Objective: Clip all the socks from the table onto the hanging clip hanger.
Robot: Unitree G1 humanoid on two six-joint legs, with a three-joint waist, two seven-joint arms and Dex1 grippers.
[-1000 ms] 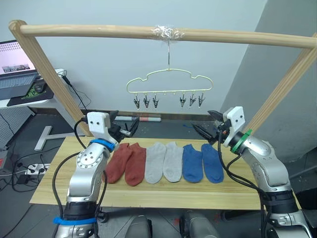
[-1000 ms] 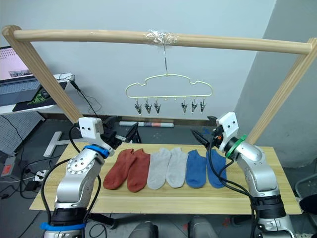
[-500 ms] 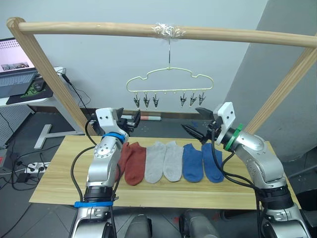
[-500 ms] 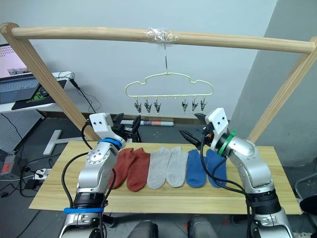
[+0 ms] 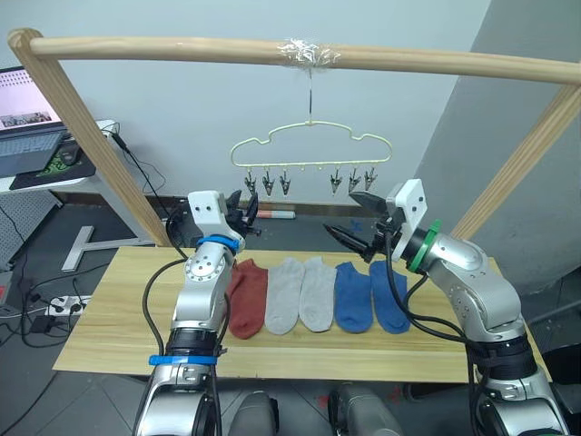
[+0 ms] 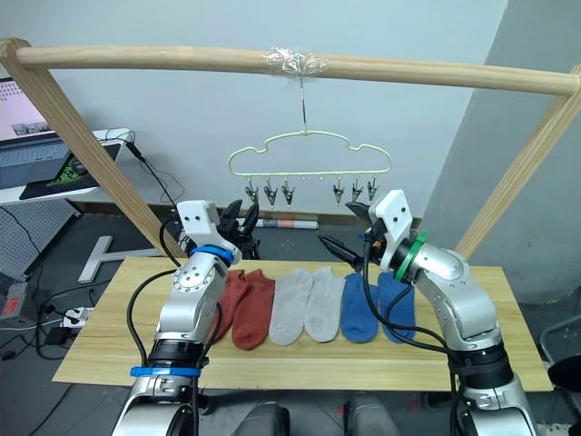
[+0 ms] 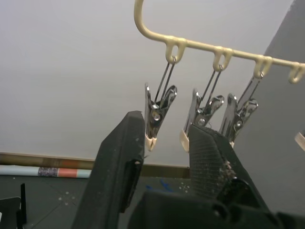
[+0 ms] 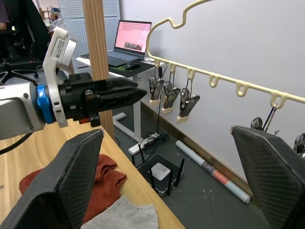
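The left gripper is raised above the far left part of the long light wooden plank table, its two black fingers parted and holding nothing. That arm stands in front of the leftmost rust-red ankle sock, so most of it is hidden; the second rust-red sock beside it lies in full view. In the left wrist view the fingers point up at the leftmost small dark metal clips, which hang just past the fingertips; whether they touch I cannot tell.

Along the middle of the table, nearer its far edge, the row goes on: two light grey knit socks side by side, then two blue ones, all flat and touching their neighbours. The rightmost blue sock is partly crossed by the right arm's cables.

Above them the thin pale cream wire clip hanger hangs by its metal hook from the round wooden pole, three clips on the left of its bar and three on the right, all bare.

The right gripper is lifted over the blue socks, just below the right-hand clips, its fingers spread wide and empty. In its wrist view both fingers are cut off at the edges.
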